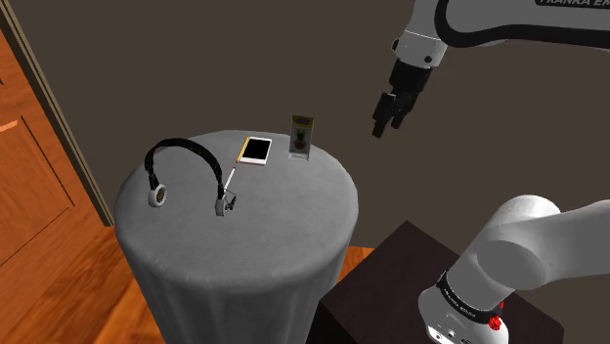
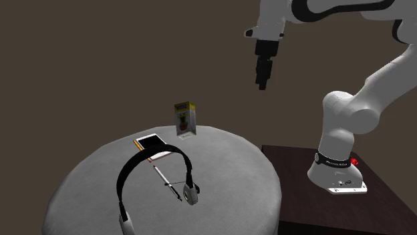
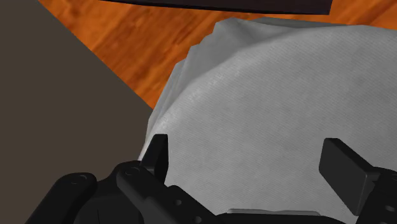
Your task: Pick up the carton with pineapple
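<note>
While the hand hangs released, fingers apart, high over the cloth-draped surface, the pineapple carton stands upright at the far edge, just right of a white phone in the shoulder view

**Arm raised high, gripper open in mid-air**

The white arm rises from its base at the shoulder view's lower right, folds over at the top and reaches toward that view's left. The wrist turns downward, so the black gripper hangs pointing down, slightly aslant. Its two fingers stand apart, clasping nothing.
</note>
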You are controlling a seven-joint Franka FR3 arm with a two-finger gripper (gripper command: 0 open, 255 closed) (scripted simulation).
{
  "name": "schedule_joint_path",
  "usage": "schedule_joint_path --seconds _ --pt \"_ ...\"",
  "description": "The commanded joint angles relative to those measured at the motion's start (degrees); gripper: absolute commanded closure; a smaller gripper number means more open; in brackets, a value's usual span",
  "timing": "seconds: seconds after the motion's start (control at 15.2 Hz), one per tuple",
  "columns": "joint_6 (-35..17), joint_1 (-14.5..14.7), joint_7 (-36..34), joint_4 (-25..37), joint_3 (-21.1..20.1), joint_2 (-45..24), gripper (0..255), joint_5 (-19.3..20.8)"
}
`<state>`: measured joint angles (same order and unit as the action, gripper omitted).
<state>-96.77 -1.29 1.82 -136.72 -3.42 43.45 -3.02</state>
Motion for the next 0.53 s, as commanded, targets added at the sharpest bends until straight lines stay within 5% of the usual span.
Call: schedule_joint_path --seconds 0.0,0.46 --pt "0.0 0.0 0.0 0.0 0.0 0.0 0 0.0" --pt "-6.59 1.05 10.74 8.38 3.42 -16.55 0 2.31"
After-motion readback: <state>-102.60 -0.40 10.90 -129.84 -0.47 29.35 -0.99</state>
